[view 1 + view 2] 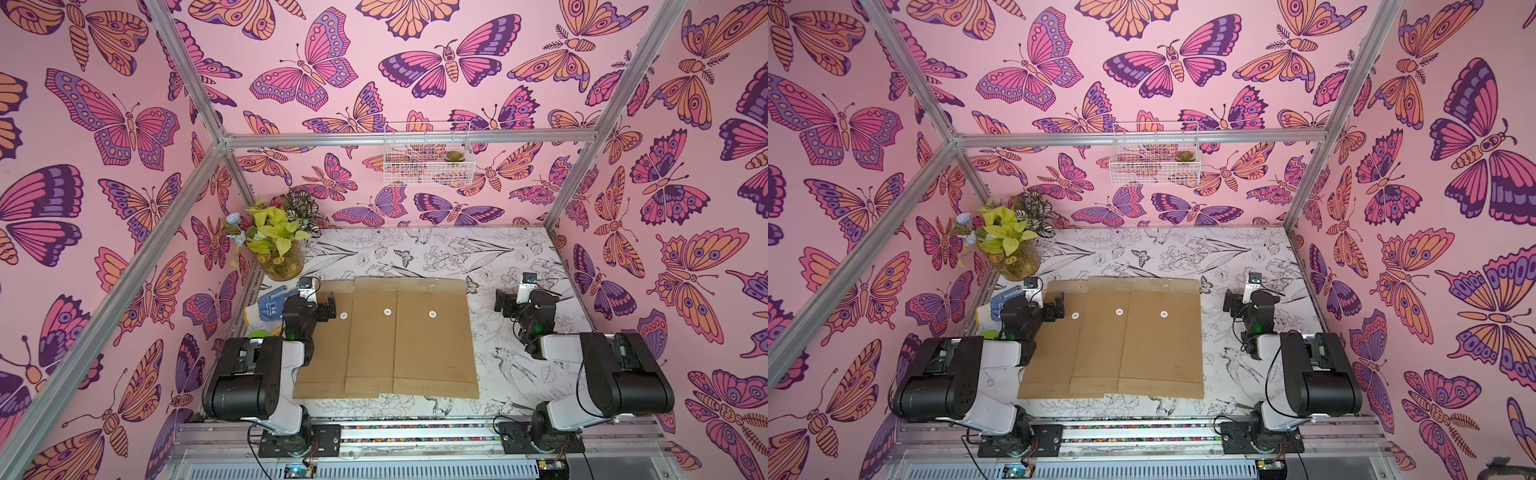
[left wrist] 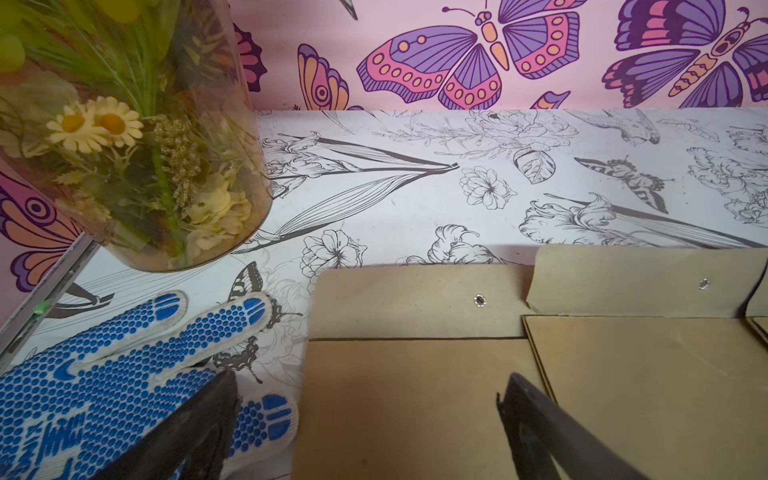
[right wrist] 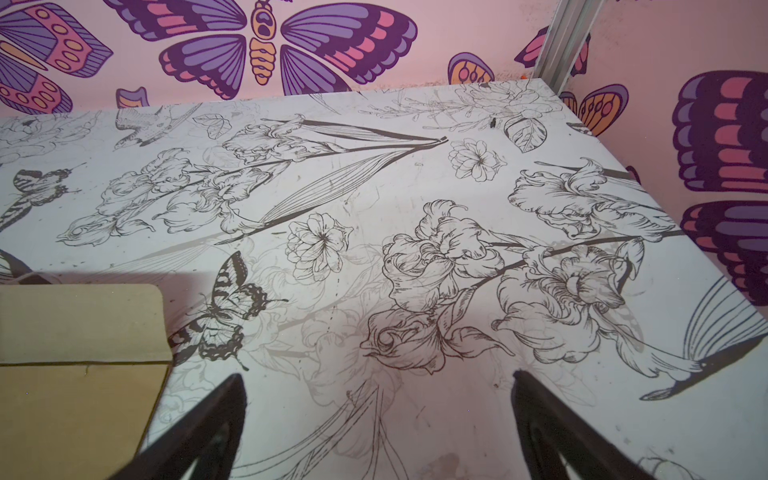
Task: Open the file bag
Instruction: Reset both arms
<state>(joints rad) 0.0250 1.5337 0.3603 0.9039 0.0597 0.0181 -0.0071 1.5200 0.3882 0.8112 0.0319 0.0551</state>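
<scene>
Three brown file bags lie overlapping on the table in both top views: left (image 1: 324, 357), middle (image 1: 374, 340), right (image 1: 434, 336) (image 1: 1163, 340). Each has a white disc on its body, and its flap lies unfolded at the far end. My left gripper (image 1: 328, 306) (image 1: 1057, 308) is open just above the left bag's far left part; in the left wrist view (image 2: 370, 378) that bag (image 2: 415, 407) shows between the fingers, its flap (image 2: 415, 299) beyond. My right gripper (image 1: 502, 302) (image 3: 376, 376) hangs open over bare table, right of the right bag's corner (image 3: 75, 395).
A glass vase of flowers (image 1: 282, 259) (image 2: 137, 166) stands at the far left corner. A blue-dotted work glove (image 1: 266, 309) (image 2: 104, 374) lies beside the left bag, under the left arm. A white wire basket (image 1: 428, 156) hangs on the back wall.
</scene>
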